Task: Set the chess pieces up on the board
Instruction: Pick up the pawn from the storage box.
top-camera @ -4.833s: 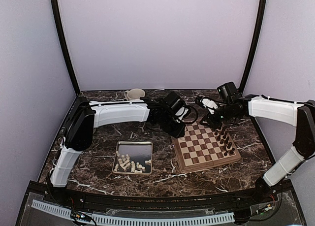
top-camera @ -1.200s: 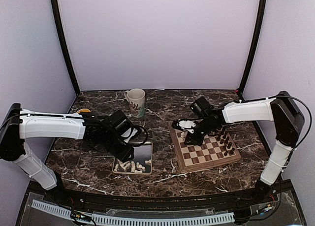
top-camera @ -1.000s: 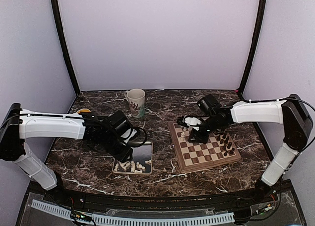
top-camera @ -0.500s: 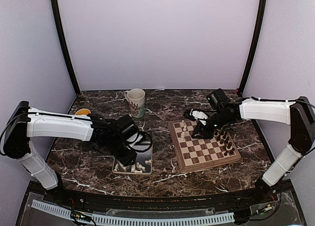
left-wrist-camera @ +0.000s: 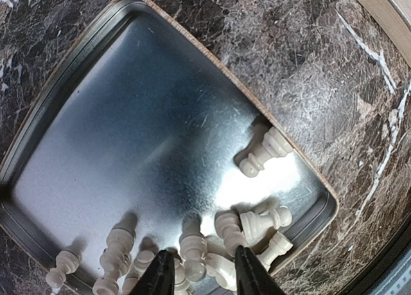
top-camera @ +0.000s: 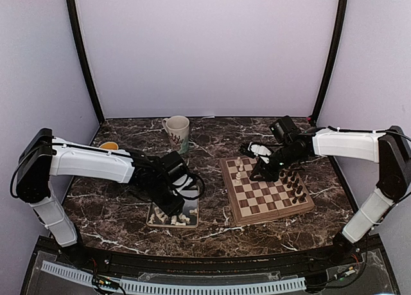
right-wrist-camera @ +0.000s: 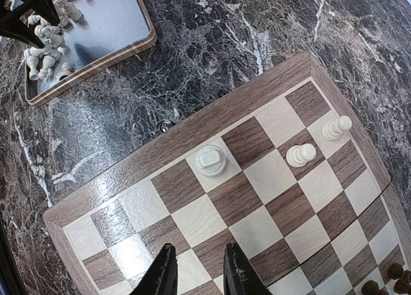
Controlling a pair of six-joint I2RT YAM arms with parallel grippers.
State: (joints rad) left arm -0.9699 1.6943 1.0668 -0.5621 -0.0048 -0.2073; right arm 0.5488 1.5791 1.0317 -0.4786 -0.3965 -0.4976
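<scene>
The silver tray [left-wrist-camera: 148, 108] lies on the dark marble counter [left-wrist-camera: 289, 63]. Cream chess pieces [left-wrist-camera: 257, 224] lie tumbled along the tray's rim closest to the left gripper [left-wrist-camera: 200, 270], whose jaws stand apart over them.

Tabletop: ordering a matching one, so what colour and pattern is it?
Dark brown marble-patterned tabletop with white veins; right wrist view shows it best.

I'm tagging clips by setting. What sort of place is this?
Probably a lab robot test booth: plain lilac walls enclose a marble-look table, a left arm and right arm are mounted at its near edge, and a chessboard and metal tray sit on it.
</scene>
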